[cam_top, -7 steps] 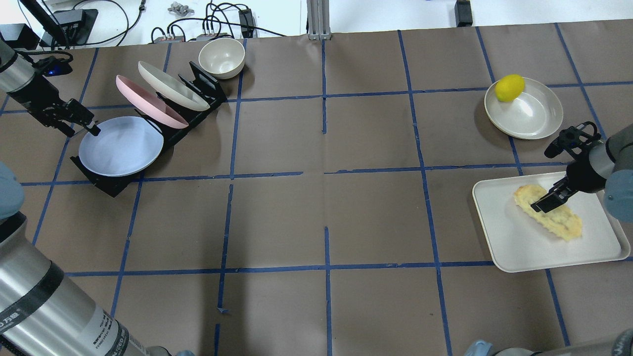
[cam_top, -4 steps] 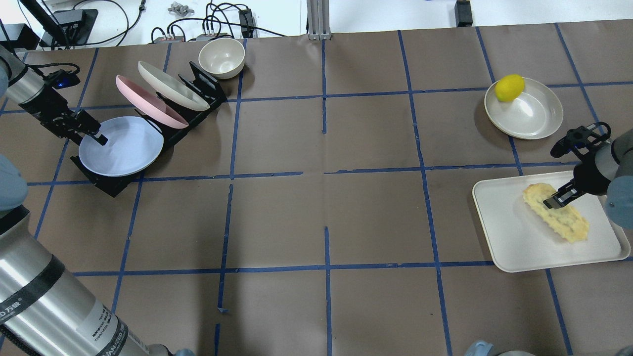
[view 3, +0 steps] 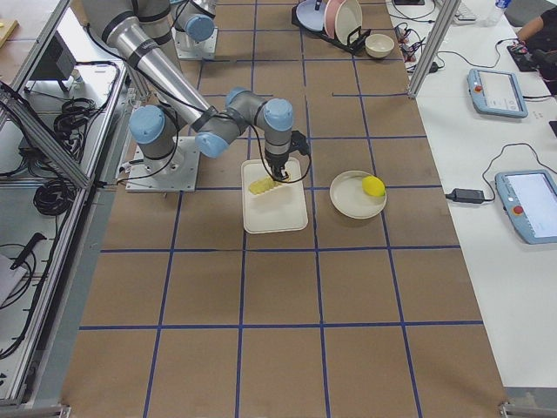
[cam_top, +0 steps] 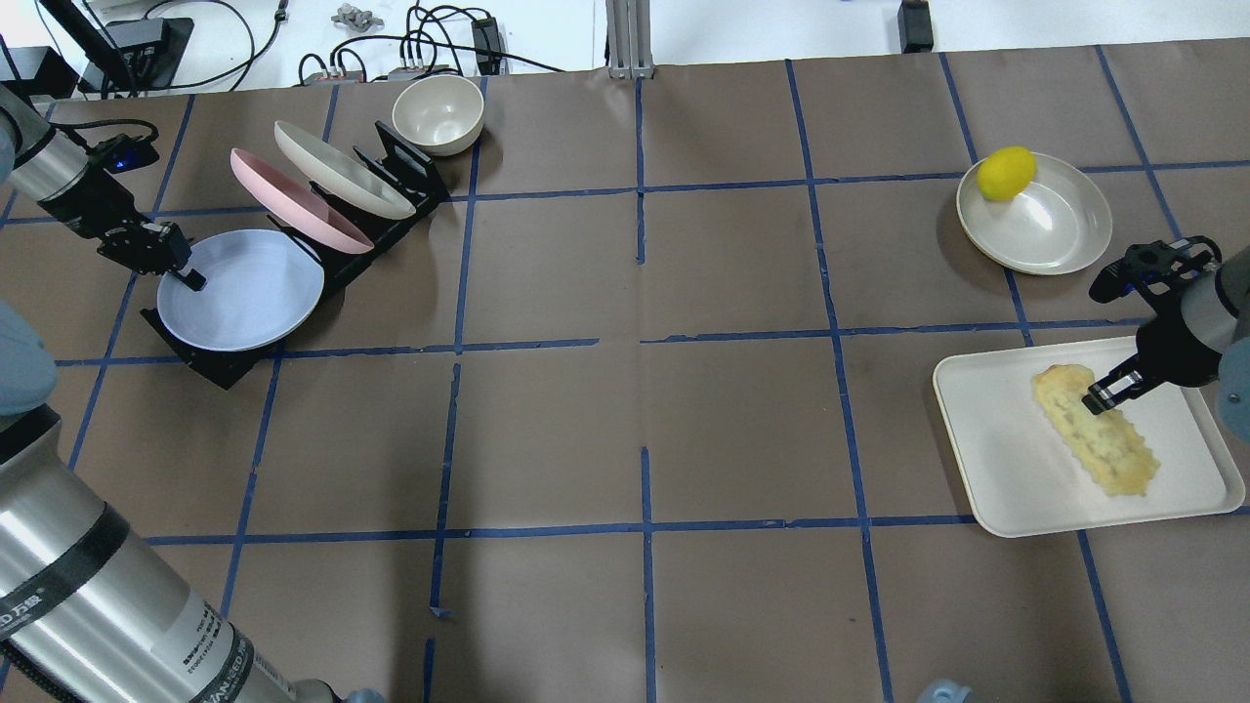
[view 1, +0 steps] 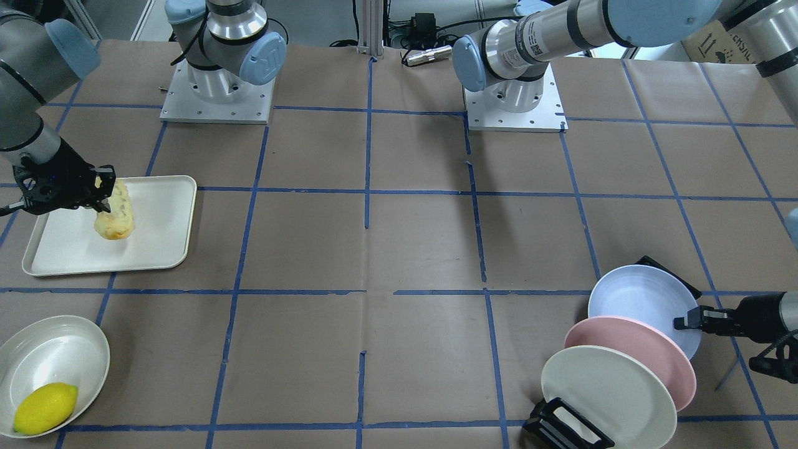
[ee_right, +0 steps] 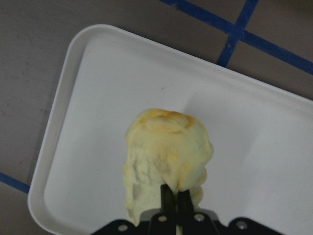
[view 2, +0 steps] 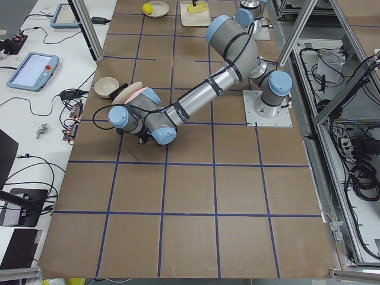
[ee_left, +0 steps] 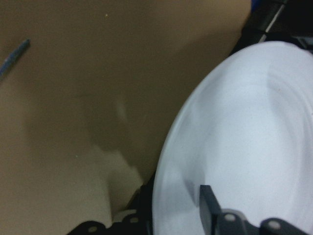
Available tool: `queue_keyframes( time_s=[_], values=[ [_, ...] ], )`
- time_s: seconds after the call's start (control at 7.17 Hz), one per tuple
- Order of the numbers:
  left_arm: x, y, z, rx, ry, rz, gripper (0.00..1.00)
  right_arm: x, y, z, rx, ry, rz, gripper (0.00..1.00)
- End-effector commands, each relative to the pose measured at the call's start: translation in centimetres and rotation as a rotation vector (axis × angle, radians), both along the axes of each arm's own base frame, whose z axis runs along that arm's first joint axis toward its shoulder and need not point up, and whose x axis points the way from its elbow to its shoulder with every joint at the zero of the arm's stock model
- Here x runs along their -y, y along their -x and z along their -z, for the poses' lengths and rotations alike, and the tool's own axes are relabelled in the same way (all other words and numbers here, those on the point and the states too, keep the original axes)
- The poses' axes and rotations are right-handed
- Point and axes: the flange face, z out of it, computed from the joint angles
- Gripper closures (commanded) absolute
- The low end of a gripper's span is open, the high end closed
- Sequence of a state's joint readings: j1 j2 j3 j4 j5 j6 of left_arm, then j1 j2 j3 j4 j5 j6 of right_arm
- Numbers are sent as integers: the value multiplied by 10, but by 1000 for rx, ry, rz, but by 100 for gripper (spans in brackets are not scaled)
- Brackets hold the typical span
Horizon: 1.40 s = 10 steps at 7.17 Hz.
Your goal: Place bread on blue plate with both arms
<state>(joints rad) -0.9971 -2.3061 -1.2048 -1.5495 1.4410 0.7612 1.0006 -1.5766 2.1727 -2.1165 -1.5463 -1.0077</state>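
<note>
The bread (cam_top: 1104, 444) hangs just above a white tray (cam_top: 1006, 488) at the table's right; it also shows in the front view (view 1: 115, 218) and the right wrist view (ee_right: 166, 152). My right gripper (cam_top: 1096, 400) is shut, pinching the loaf's bumpy top (ee_right: 176, 193). The blue plate (cam_top: 244, 293) leans in a black rack (cam_top: 220, 366) at the far left. My left gripper (cam_top: 190, 278) is closed on its left rim, with one finger (ee_left: 208, 205) on the plate's face (ee_left: 244, 137) and the other hidden behind it.
A pink plate (cam_top: 293, 200) and an off-white plate (cam_top: 342, 171) stand in the same rack behind the blue one. A cream bowl (cam_top: 437, 112) sits beyond the rack. A lemon (cam_top: 1007, 173) rests in an off-white dish (cam_top: 1055, 225) beyond the tray.
My right gripper has moved up, and the bread has risen with it off the tray. My left gripper has slid down and right onto the blue plate's rim.
</note>
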Motion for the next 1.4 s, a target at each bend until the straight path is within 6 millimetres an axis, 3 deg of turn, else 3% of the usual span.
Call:
queue_keyframes(
  time_s=[0.0, 0.14, 0.42, 0.56, 0.7, 0.98, 1.26],
  values=[
    [2, 1, -17, 15, 21, 3, 88, -6, -62, -45, 7, -6, 19, 98],
    [1, 1, -33, 22, 31, 5, 88, 1, -83, -60, 36, 5, -5, 98],
    [-1, 1, -45, 27, 27, 10, 89, 21, -99, -100, 54, -26, 43, 97],
    [-4, 0, -47, 24, 20, 9, 89, 33, -109, -110, 47, -21, 33, 96],
    [-9, 3, -63, 22, 12, 10, 89, 45, -125, -116, 29, -21, 25, 96],
    [-29, 19, -95, 8, -9, 13, 90, 67, -157, -128, 2, -54, 52, 95],
    [-60, 52, -107, -18, -45, 8, 90, 74, -198, -148, -80, -43, 22, 94]
  ],
)
